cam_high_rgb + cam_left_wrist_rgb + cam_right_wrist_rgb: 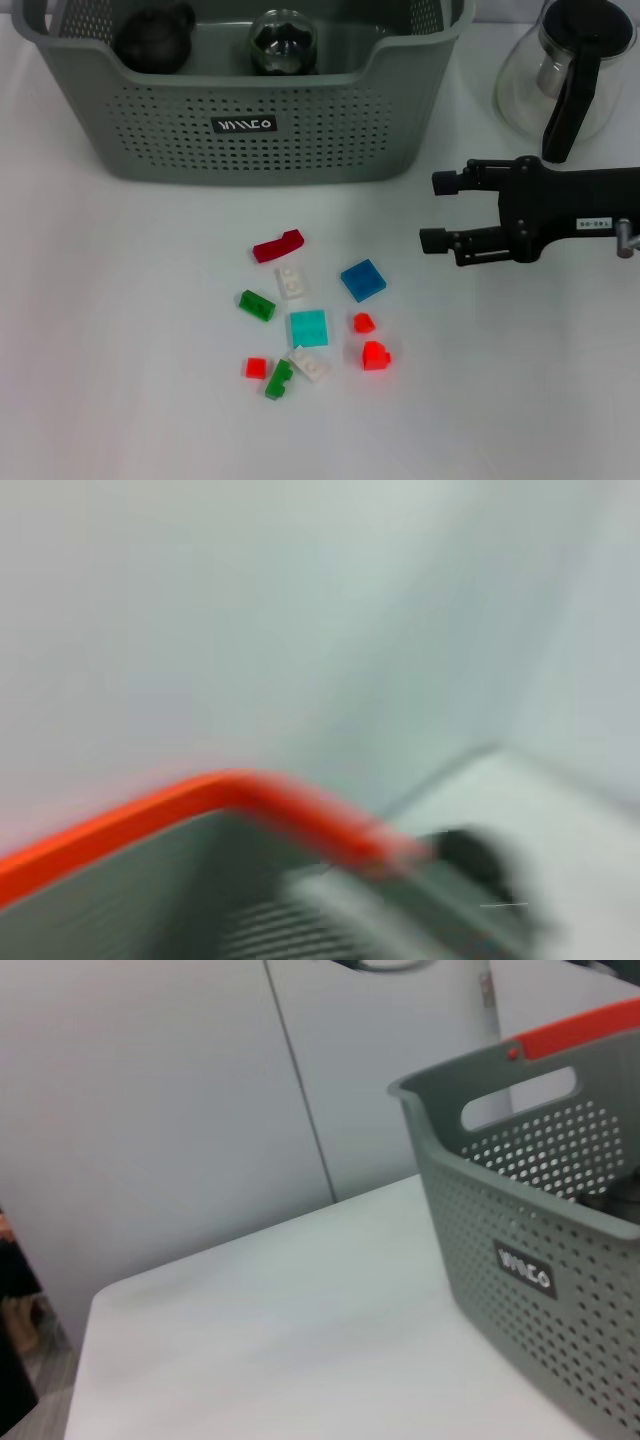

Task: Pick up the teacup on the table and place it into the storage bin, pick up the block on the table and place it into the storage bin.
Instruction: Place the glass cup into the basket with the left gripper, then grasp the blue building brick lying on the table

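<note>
My right gripper [432,211] hangs open and empty over the desk [120,330], just right of the storage bin [300,135], jaws turned toward the scattered blocks [310,328] in front of it, placed for picking one

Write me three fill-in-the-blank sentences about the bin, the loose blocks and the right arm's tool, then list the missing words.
1. The storage bin bears a small white logo on its ____ wall.
2. The right tool hovers open, holding ____.
3. The blue block lies on the ____, outside the bin.
4. The glass teapot has a ____ handle.

Missing words: front; nothing; table; black
</note>
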Tool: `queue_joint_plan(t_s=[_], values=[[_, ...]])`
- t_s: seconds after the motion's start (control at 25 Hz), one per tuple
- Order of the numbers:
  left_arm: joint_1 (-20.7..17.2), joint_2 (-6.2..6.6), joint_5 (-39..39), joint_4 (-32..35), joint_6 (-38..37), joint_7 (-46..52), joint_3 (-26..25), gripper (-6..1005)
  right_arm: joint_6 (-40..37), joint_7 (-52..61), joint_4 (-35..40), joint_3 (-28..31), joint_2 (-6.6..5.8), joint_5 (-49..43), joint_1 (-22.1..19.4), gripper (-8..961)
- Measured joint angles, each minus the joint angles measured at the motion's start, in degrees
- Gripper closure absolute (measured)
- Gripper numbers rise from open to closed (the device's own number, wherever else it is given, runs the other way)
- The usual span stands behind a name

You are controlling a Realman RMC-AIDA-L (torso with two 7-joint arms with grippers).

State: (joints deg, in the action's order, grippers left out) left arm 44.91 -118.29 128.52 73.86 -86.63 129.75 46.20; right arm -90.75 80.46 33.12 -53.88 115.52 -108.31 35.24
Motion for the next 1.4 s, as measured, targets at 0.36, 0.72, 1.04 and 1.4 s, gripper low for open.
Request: queue_joint_plan(t_s=[0.36,0.72,1.04,1.4], values=[[-14.2,-2.42,-18.08,1.26,-28.16,-24.64,-1.91,237,-1.9,0.67,0.41,0.0,-1.19,-9.01,3.93,84],[-19.99,-3.39,-17.24,-11.76,-27.9,-38.35,-1.76,243,-2.29,3.64,3.21,-0.04,0.08,-18.93,9.96,85],[-20.99,-1.54,-17.17,-23.74,-24.45,-45.49,-4.27,244,-0.19,3.99,3.26,-1.28,1.9,-25.18,14.56,84],[-20.96,-1.88,-16.25,-24.44,-19.58,-46.51,-4.57,245,9.32,5.09,2.92,-11.68,4.68,-30.59,19.26,85]])
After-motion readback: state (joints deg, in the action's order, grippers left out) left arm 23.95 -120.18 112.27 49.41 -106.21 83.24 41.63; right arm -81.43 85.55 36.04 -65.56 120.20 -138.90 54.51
